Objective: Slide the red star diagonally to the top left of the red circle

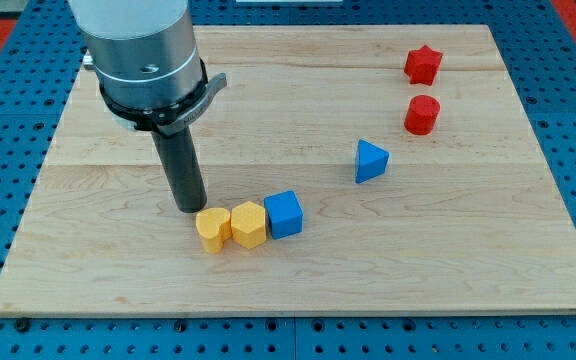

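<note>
The red star lies near the view's top right of the wooden board. The red circle sits just below it, a small gap apart. My tip rests on the board far to the view's left of both red blocks. It stands right at the upper left of the yellow heart, close to or touching it.
A yellow hexagon and a blue cube sit in a row touching the yellow heart's right side. A blue triangle lies between that row and the red blocks. The arm's grey body hangs over the board's top left.
</note>
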`<act>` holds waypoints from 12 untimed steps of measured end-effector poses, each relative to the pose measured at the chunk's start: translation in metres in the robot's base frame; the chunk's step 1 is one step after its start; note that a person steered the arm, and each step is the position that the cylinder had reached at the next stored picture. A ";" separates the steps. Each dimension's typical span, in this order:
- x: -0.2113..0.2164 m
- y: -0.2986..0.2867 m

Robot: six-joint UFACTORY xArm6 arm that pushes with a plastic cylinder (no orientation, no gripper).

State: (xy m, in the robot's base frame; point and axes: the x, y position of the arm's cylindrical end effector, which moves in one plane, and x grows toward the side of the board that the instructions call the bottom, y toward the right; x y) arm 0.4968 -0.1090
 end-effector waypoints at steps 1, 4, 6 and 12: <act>-0.031 0.038; -0.043 0.084; -0.052 0.084; -0.034 0.161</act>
State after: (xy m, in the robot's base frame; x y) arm 0.4629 0.0525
